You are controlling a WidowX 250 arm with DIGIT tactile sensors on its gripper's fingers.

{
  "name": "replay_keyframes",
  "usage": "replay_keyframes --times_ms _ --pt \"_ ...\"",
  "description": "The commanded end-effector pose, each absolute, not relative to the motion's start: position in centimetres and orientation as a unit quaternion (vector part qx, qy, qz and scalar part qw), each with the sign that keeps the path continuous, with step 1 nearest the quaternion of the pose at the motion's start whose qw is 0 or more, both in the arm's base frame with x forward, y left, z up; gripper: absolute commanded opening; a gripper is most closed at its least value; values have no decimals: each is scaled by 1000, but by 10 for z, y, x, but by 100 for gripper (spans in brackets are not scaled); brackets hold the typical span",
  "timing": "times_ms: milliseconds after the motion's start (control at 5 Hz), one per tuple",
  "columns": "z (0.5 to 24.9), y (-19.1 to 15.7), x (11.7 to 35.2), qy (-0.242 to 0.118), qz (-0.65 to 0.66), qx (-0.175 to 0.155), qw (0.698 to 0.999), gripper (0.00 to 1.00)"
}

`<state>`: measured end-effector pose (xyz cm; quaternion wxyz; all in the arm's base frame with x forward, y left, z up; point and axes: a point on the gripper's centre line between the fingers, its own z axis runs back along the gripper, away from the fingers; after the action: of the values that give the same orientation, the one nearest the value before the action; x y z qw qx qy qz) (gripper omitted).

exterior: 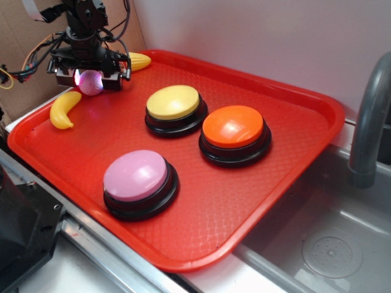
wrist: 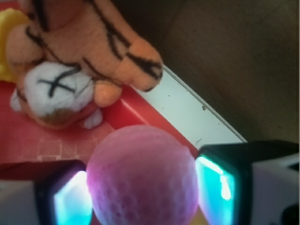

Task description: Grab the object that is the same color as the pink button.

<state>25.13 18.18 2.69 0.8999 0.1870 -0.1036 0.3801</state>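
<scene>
Between my two glowing pads (wrist: 70, 201) sits the pink ball (wrist: 143, 176), its dimpled surface filling the gap of my end effector (wrist: 143, 187). The left pad touches the ball's side; the right pad (wrist: 215, 187) lies just beside it, and I cannot tell whether it presses. Ahead of me and to my left lies the orange tiger toy (wrist: 84, 56), black stripes on its back, white muzzle turned toward me. It rests on the red tray (wrist: 42, 140). Past the tray's rim to my right runs a white ledge (wrist: 187, 110), then a brown wall (wrist: 234, 56).
</scene>
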Motion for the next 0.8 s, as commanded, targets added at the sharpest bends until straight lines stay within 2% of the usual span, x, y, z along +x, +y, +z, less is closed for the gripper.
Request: replay_keyframes --times_ms 0,200,400,600 --pt "47 185 252 -115 370 187 902 0" --pt "61 182 251 -117 368 200 901 0" --pt "84 172 251 -115 347 182 913 0" --pt "110 154 252 -107 308 135 936 0"
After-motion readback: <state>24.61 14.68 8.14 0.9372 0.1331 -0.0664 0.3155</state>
